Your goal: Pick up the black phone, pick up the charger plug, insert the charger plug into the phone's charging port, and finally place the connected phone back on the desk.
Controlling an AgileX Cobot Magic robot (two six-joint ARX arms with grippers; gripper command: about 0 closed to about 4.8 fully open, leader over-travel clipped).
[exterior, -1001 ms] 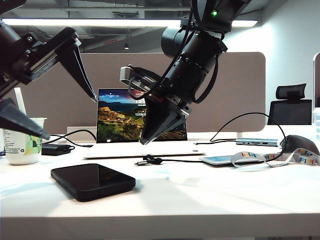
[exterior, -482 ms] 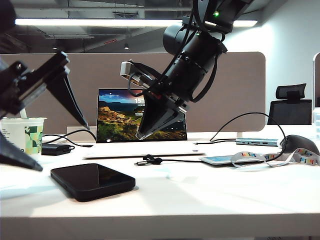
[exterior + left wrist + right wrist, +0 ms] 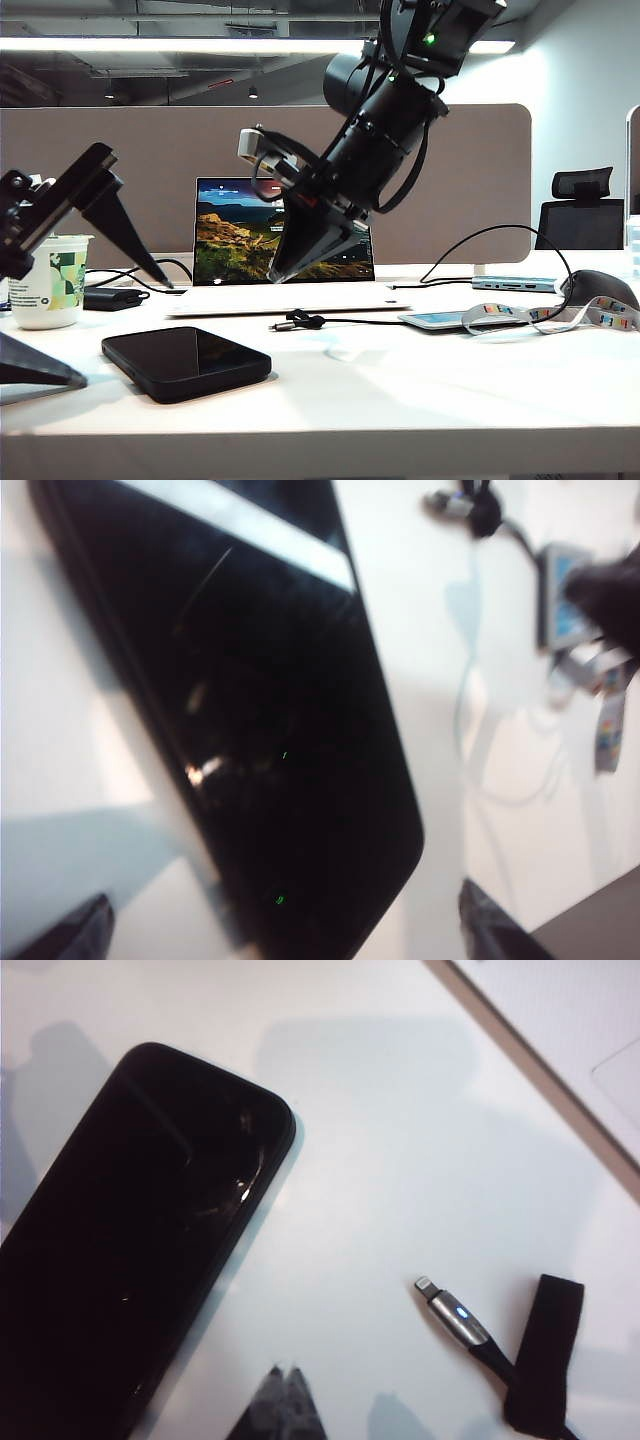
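The black phone (image 3: pixel 186 362) lies flat on the white desk (image 3: pixel 420 400), front left. My left gripper (image 3: pixel 125 332) hangs low at its left end, open wide, one finger (image 3: pixel 120 228) behind it and one nearer the front edge. In the left wrist view the phone (image 3: pixel 270 730) slants down the frame, and the left gripper (image 3: pixel 285 935) straddles its rounded end with both tips clear of it. The charger plug (image 3: pixel 285 324) lies in front of the laptop. My right gripper (image 3: pixel 272 278) hovers above it, shut and empty. In the right wrist view the right gripper (image 3: pixel 285 1375) points between phone (image 3: pixel 120 1250) and plug (image 3: pixel 450 1312). The charging port cannot be made out.
An open laptop (image 3: pixel 280 250) stands behind the plug, before the taupe divider (image 3: pixel 470 180). A paper cup (image 3: pixel 45 285) and a black power brick (image 3: pixel 110 298) sit at the back left. A pale phone (image 3: pixel 450 319), a lanyard (image 3: pixel 560 315) and a hub (image 3: pixel 515 284) lie to the right.
My left gripper has dropped toward the desk and tilted, still wide open, so that it now brackets the phone's left end. The right gripper has barely shifted and stays shut.
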